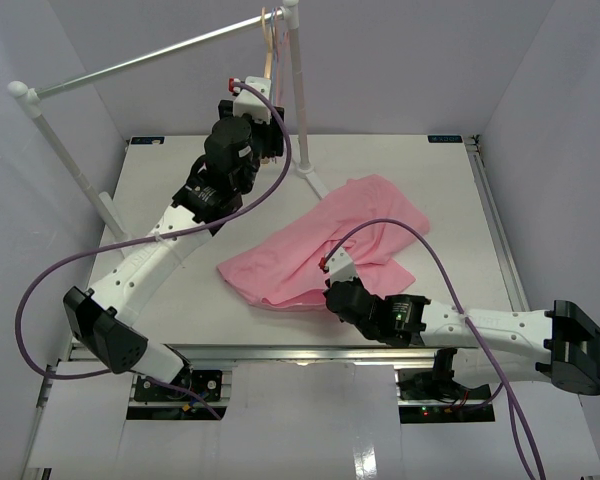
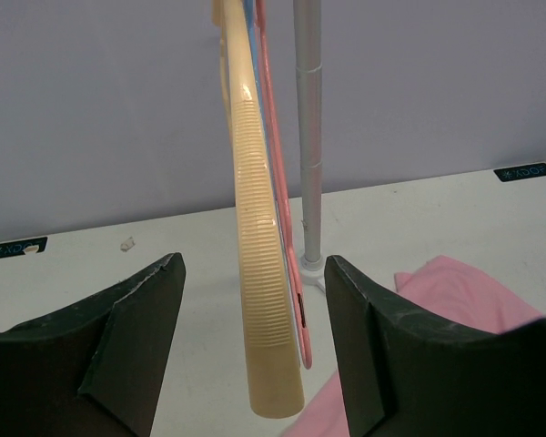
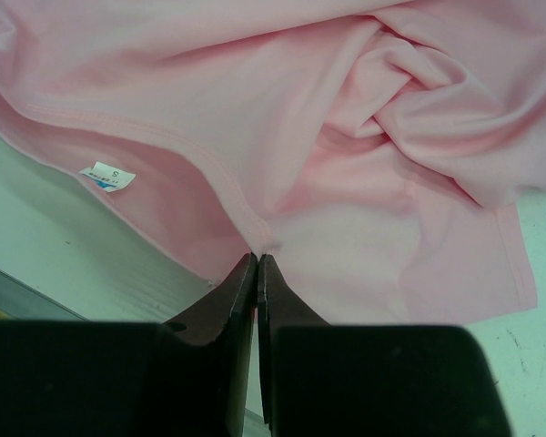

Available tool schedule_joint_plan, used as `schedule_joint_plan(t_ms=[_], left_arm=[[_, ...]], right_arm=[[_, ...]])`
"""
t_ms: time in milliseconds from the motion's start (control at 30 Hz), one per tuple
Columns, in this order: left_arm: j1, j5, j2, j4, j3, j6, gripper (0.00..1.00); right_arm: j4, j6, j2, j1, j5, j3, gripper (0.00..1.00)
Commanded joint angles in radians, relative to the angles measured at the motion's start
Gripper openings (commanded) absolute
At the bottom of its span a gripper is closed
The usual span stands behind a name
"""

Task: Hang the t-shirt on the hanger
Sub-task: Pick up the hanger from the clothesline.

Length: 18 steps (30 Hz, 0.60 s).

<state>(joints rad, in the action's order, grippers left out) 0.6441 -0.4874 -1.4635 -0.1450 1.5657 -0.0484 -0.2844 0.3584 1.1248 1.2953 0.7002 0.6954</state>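
The coming move turns on the hanger (image 2: 253, 182). It hangs from the rail (image 1: 150, 50) at the far side of the tabletop (image 1: 430, 180), and in the left wrist view it sits directly between the spread fingers of the left claw (image 2: 255, 264). Its pale ribbed arm runs top to bottom across the gap, so its long axis stands roughly crosswise to the line along which the fingers would close. A clear margin shows on each side, and neither finger appears to touch it. Just behind the tan hanger hang a thin pink hanger (image 2: 278, 182) and a sliver of a blue one, with the rack post (image 2: 308, 137) beyond, so a closing grip could catch the pink one too. The left arm is plainly the nearer arm to the hanger. The t-shirt (image 1: 340, 235) lies crumpled in the middle of the tabletop, well apart from the rail and close to the right arm. The right claw (image 3: 257, 264) is pressed shut, its tips meeting on the seamed edge of the cloth near the size label (image 3: 107, 175), apparently pinching it. By this reckoning, taking the hanger off the rail is the step in hand.
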Motion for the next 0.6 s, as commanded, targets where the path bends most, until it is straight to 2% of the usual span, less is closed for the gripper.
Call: schedule_joint_plan(t_ms=[0,267,567], left_arm=[[-0.007,-0.008,-0.035,0.03,0.072,-0.06,0.71],[-0.026,-0.003,-0.08,0.077,0.078,-0.103,0.68],[-0.065,0.069,-0.069,0.089,0.073,-0.075,0.61]], right_arm=[[0.031,-0.007,-0.008,-0.002,0.009,-0.008,0.08],[0.031,-0.009,-0.021,-0.002,0.009,-0.014,0.08],[0.031,-0.01,-0.01,-0.002,0.009,-0.016,0.08]])
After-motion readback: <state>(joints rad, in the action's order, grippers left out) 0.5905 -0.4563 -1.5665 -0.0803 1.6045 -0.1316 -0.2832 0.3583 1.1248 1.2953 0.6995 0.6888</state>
